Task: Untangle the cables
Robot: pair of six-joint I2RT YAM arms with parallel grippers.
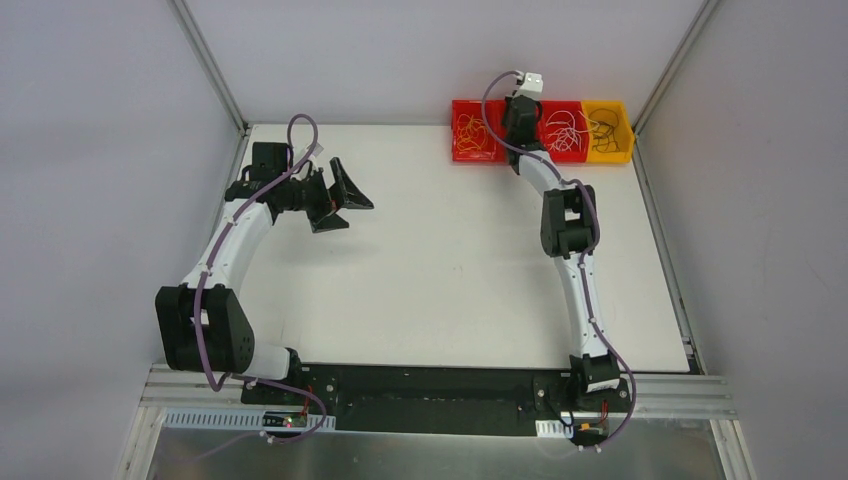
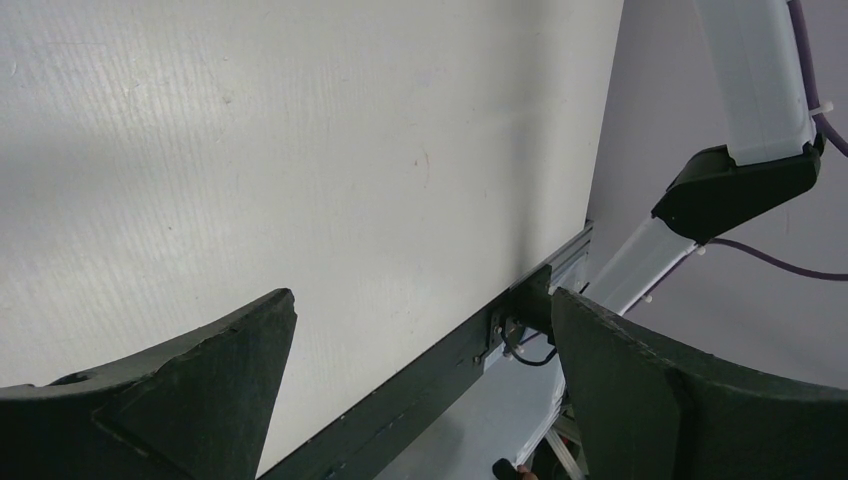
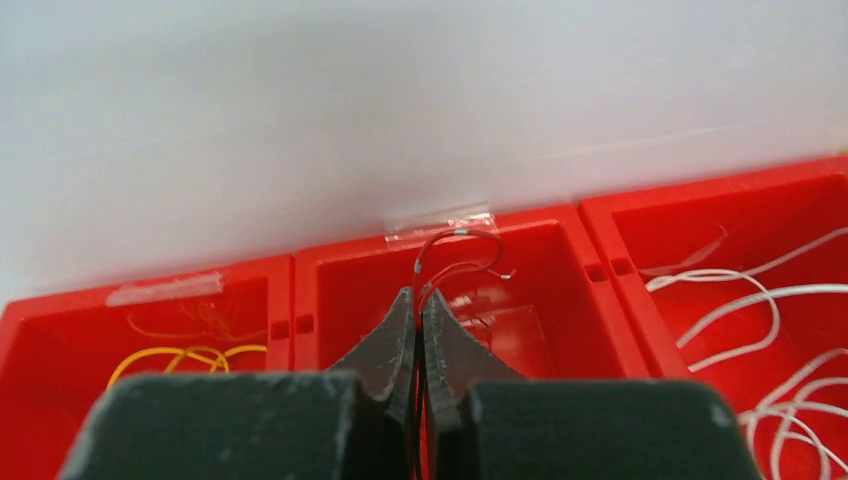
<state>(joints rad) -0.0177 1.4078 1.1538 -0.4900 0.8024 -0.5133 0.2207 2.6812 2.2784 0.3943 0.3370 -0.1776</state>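
Note:
My right gripper point(image 3: 419, 295) is shut on a thin red cable point(image 3: 460, 233), which curls up out of the fingertips above the middle red bin point(image 3: 345, 290). In the top view this gripper point(image 1: 520, 122) hangs over the row of bins at the table's far edge. Yellow cables point(image 3: 185, 355) lie in the left red bin point(image 1: 472, 135). White cables point(image 3: 740, 290) lie in the right red bin point(image 1: 565, 132). My left gripper point(image 1: 345, 200) is open and empty above the left side of the table; in its wrist view point(image 2: 420, 305) bare table and the dark rail at its edge show between the fingers.
A yellow-orange bin point(image 1: 608, 132) with dark cables stands at the right end of the row. The white table point(image 1: 440, 260) has grey walls behind and beside it. Clear tape point(image 3: 440, 217) sits on the middle bin's far rim.

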